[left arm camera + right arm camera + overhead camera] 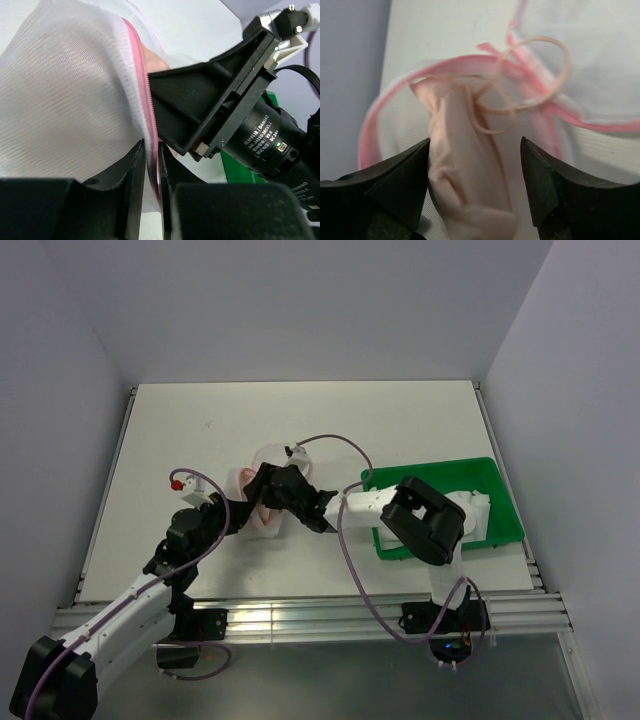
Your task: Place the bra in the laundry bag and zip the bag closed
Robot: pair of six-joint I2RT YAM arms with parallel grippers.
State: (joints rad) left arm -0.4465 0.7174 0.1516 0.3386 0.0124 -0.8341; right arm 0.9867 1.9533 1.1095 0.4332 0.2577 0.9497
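Observation:
The laundry bag lies mid-table, mostly hidden under both grippers. In the left wrist view its white mesh dome fills the left side, and its pink zip rim runs down between my left gripper fingers, which stand a narrow gap apart. The pale peach bra lies bunched inside a pink-rimmed bag half, with a thin strap looping over the rim. My right gripper hovers over the bra, open, one finger at the fabric's edge and the other well clear. From above, the left gripper and the right gripper meet at the bag.
A green tray holding white items sits right of the bag, under the right arm's elbow. Its green wall shows behind the right gripper's body. Cables loop over the table's middle. White walls stand on three sides.

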